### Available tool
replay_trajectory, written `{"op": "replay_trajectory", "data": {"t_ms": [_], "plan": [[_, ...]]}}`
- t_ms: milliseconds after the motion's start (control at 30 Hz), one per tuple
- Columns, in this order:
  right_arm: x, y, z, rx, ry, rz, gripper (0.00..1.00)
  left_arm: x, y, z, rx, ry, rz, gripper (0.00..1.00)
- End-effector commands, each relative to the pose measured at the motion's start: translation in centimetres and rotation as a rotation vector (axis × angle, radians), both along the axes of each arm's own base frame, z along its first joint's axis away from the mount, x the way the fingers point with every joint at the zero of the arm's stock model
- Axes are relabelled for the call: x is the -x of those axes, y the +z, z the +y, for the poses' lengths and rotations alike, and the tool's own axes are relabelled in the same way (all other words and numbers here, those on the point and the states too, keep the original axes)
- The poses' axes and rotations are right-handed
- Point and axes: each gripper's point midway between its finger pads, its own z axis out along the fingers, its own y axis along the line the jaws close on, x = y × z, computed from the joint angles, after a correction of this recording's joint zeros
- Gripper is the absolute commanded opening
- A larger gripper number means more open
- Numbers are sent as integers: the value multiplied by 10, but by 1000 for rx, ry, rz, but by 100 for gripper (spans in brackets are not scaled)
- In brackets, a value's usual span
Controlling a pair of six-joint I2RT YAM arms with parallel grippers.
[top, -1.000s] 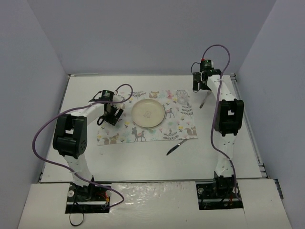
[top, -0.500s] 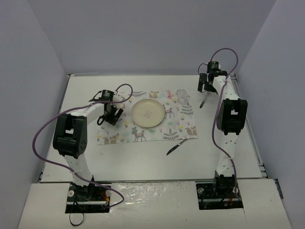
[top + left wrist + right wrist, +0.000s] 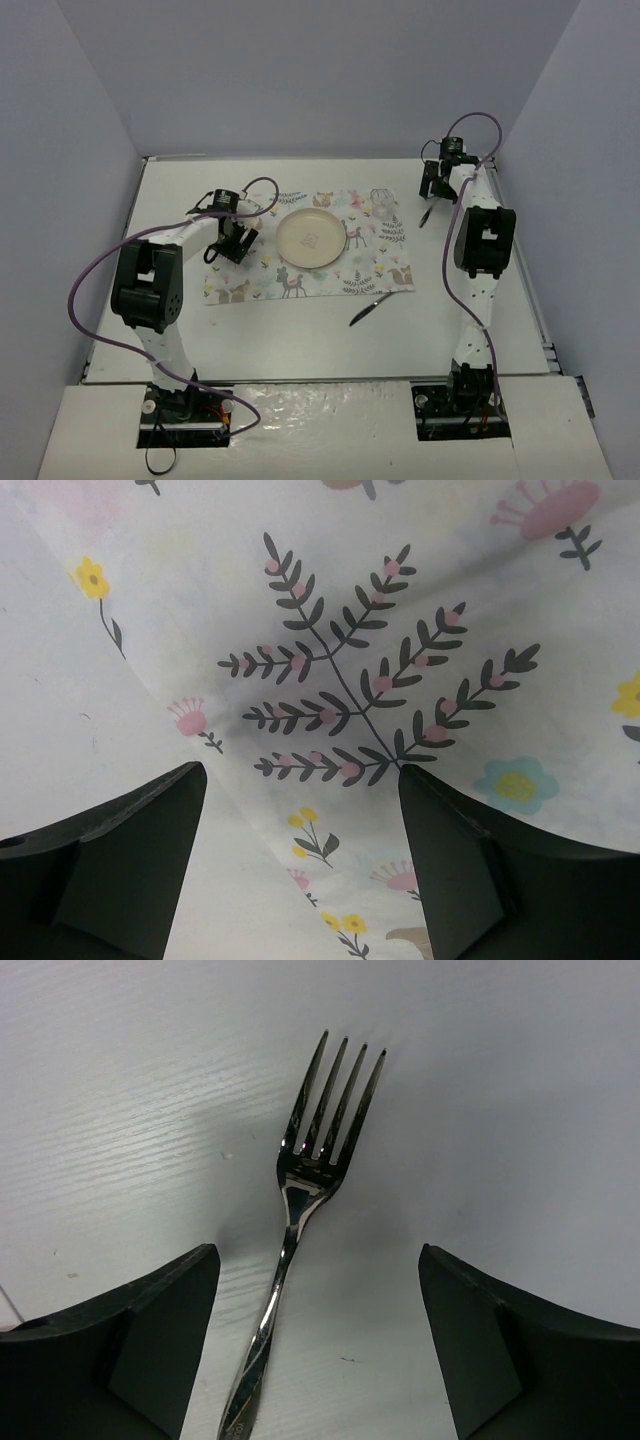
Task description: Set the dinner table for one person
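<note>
The white dinner table point(image 3: 200, 330) carries an animal-print placemat point(image 3: 375, 235) with a round cream plate point(image 3: 311, 237) on it. A silver fork point(image 3: 426, 213) lies on the bare table just right of the placemat. My right gripper point(image 3: 433, 188) hovers low over it, open. In the right wrist view the fork point(image 3: 300, 1185) lies between the open fingers of the gripper point(image 3: 318, 1255), tines pointing away, handle nearer the left finger point(image 3: 160, 1330). My left gripper point(image 3: 232, 245) is open over the placemat's left edge; its wrist view shows the gripper point(image 3: 300, 772) above the fern print point(image 3: 350, 695).
A second silver utensil point(image 3: 370, 307) lies on the table just off the placemat's near right corner. Grey walls enclose the table on three sides. The right arm's purple cable point(image 3: 480, 125) loops above its wrist.
My right gripper has moved right and down, ending above the fork. The left arm, plate and placemat have not moved.
</note>
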Motion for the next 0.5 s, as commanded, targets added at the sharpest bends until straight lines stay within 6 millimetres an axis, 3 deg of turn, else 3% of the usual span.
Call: {"op": "replay_trajectory", "data": {"t_ms": [0,267,400,467], "plan": [[-9,3,7,-11,19,-17,74,-13,20,5,-15,0,-67,75],[0,-14,8,-18,24,27,35,-14,18,5,-16,-3,-61,75],[5,-17,7,-11,24,41,0,-14,17,5,-16,-3,-61,75],[6,-16,7,-8,25,43,0,-14,18,5,-16,-4,-62,75]]}}
